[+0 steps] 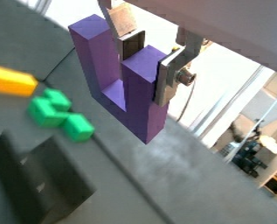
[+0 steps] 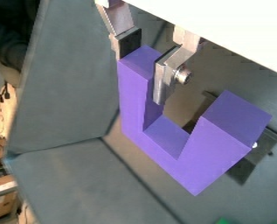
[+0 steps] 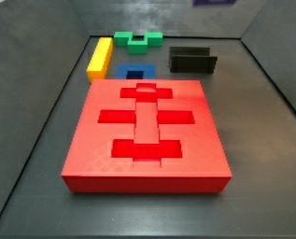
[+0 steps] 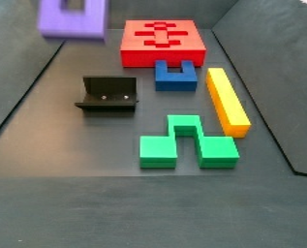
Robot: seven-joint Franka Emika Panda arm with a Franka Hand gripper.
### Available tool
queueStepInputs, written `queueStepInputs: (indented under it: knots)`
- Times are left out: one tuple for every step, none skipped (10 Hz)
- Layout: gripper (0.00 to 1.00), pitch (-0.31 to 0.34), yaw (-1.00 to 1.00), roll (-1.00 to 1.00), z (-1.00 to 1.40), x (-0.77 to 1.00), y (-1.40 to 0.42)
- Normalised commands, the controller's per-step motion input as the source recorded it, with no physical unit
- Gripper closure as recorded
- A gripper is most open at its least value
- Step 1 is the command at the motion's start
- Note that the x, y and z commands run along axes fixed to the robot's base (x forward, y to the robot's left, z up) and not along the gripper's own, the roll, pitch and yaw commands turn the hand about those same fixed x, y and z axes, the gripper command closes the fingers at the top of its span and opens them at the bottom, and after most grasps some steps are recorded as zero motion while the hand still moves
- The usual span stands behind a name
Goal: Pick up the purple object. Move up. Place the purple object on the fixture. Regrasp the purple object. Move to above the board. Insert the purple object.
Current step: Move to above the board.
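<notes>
In both wrist views my gripper (image 1: 150,58) (image 2: 147,59) is shut on one prong of the purple object (image 1: 120,87) (image 2: 182,140), a matte U-shaped block, with a silver finger (image 1: 173,74) on each side of the prong. The block hangs high in the air; a side view shows it at the frame's top edge (image 4: 75,17), and only a sliver of the purple object (image 3: 215,3) shows in another side view. The dark fixture (image 4: 107,94) (image 3: 192,61) stands empty on the floor below. The red board (image 3: 147,131) (image 4: 165,41) lies flat with its cutouts open. The gripper itself is outside both side views.
A blue notched block (image 4: 176,75) sits against the board's end. A long yellow bar (image 4: 227,100) and a green block (image 4: 184,140) lie on the floor near the fixture; the green block (image 1: 58,112) also shows in a wrist view. Dark sloping walls enclose the floor.
</notes>
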Motion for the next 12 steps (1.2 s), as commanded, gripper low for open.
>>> queueStepInputs:
  knots:
    - [1.0,0.039,-0.04,-0.02,1.4,-0.05,0.02]
    - [1.0,0.057,-0.02,-0.01,0.64,-0.02,0.0]
    - [1.0,0.063,-0.02,-0.01,0.37,0.01,0.01]
    - [1.0,0.142,-0.06,-1.0,0.27,-1.4,-1.35]
    - [1.0,0.13,-0.06,-1.0,0.25,-1.4,-1.32]
    - [1.0,0.097,-0.04,-1.0,0.23,-1.4,-1.22]
    - [1.0,0.083,-0.03,-1.0,0.21,-1.4,-1.17]
    - [1.0,0.08,-0.03,-1.0,0.22,-1.4,-1.16]
    - [1.0,0.071,-0.02,-1.0,0.22,-1.4,-1.12]
    - [1.0,0.064,-0.01,-1.0,0.21,-1.4,-1.05]
    - [1.0,0.055,-0.01,-1.0,0.09,-0.65,-0.44]
    - [1.0,0.045,-0.01,-1.0,0.04,-0.29,-0.13]
